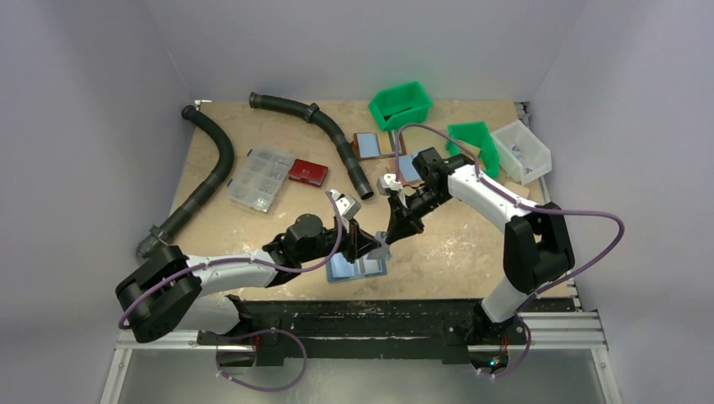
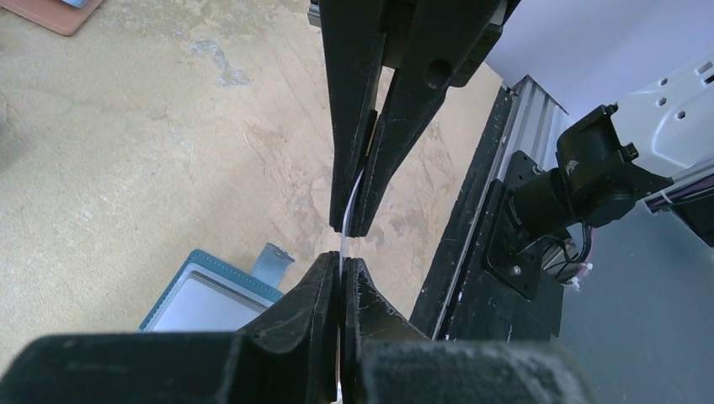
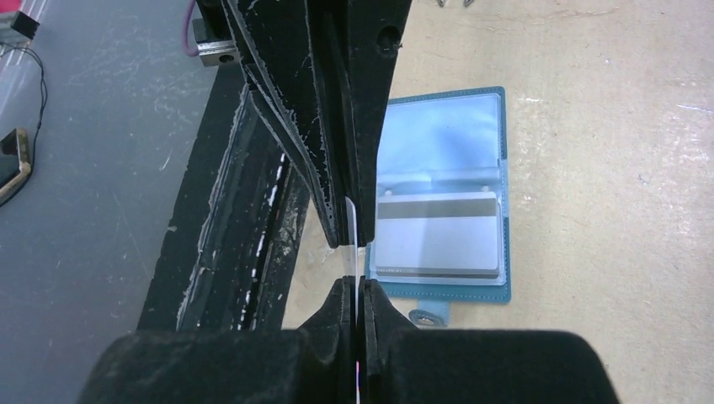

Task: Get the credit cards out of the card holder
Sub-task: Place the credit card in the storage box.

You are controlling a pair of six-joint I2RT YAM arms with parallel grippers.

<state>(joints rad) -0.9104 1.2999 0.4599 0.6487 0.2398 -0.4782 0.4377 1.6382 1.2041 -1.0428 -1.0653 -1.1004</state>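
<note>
1. L gripper (image 2: 341,268), bottom centre of L wrist view: jaws pressed together, pinching a thin white credit card (image 2: 343,246) seen edge-on.
2. R gripper (image 3: 355,286), bottom centre of R wrist view: jaws closed as well, clamped on the same card from the opp. end. Tips of both grippers almost meeting, only a sliver of card showing between.
3. Top view: both sets of fingers converging low centre of frame, over the upper right corner of the holder.
4. Card holder (image 3: 438,135) lying open and flat on the table (image 1: 471,244), light-blue pockets facing up, darker blue edging. Right of the fingers in R wrist view, lower left in L wrist view. Snap tab (image 3: 428,317) sticking out at its lower edge.
5. Second card (image 3: 436,240) w/ dark stripe sitting in the holder's lower pocket.
6. Further out, top view: two brown-backed holders (image 1: 368,145) upper centre, green bin (image 1: 401,105) behind them, clear parts box (image 1: 259,178) & red case (image 1: 307,172) left of centre, black corrugated hoses (image 1: 210,168) upper left.
</note>
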